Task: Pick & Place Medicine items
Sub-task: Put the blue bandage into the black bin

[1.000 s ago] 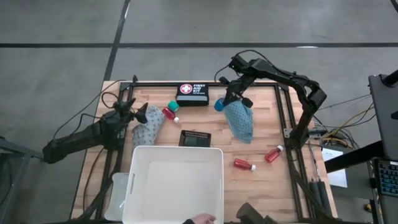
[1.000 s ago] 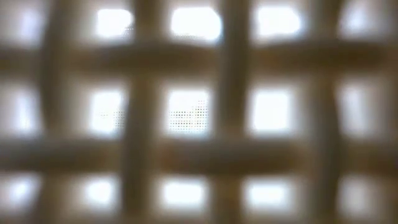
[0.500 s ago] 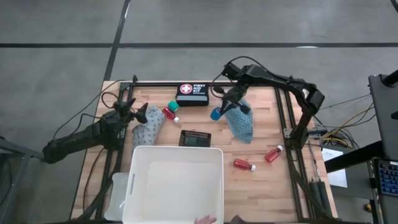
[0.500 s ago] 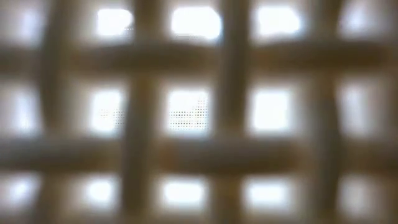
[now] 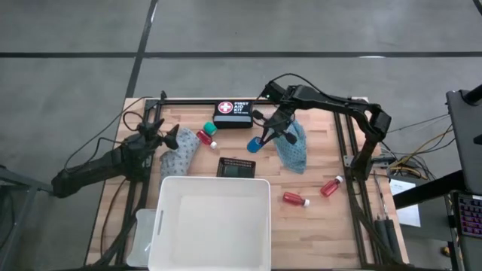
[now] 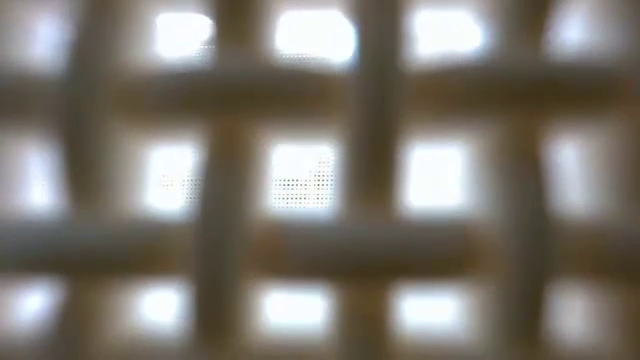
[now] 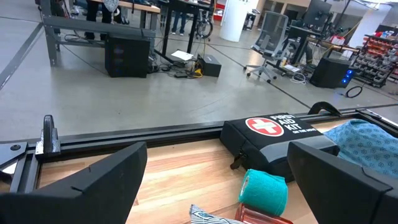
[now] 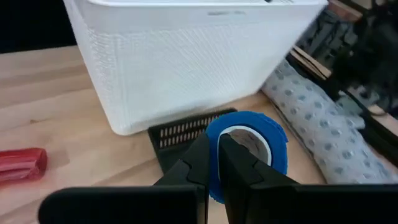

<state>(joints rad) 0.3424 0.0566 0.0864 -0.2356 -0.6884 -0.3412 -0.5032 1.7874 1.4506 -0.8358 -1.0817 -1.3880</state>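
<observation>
My right gripper (image 5: pixel 262 140) is shut on a blue bandage roll, between the teal cloth (image 5: pixel 292 147) and the black mesh tray (image 5: pixel 236 167). The teal cloth lies crumpled on the wood. My left gripper (image 5: pixel 170 138) waits open at the table's left, beside the grey patterned cloth (image 5: pixel 179 156). A green bandage roll and a red bottle (image 5: pixel 205 138) lie just past that gripper; the left wrist view shows the green roll (image 7: pixel 264 190) lying on its side. Two more red bottles (image 5: pixel 295 199) (image 5: pixel 330 186) lie on the right. My right gripper pinches the blue roll's wall (image 8: pixel 213 182) at its open end: one finger (image 8: pixel 239 165) reaches into the hollow and the other finger (image 8: pixel 196 158) is outside. The fingers slant down from the far right. The roll appears held off the wood, open end toward the wrist.
A big white plastic tub (image 5: pixel 211 248) fills the near middle, and its lattice wall blocks the low view. A black first aid kit (image 5: pixel 233 114) lies at the far edge. A dark metal frame (image 5: pixel 343 143) borders the table. Bare wood shows right of the white tub.
My right gripper has carried the blue roll from the teal cloth's far left corner toward the table's near left, closer to the mesh tray. The teal cloth has stayed where it was. A person's hand at the white tub's near edge has gone out of view.
</observation>
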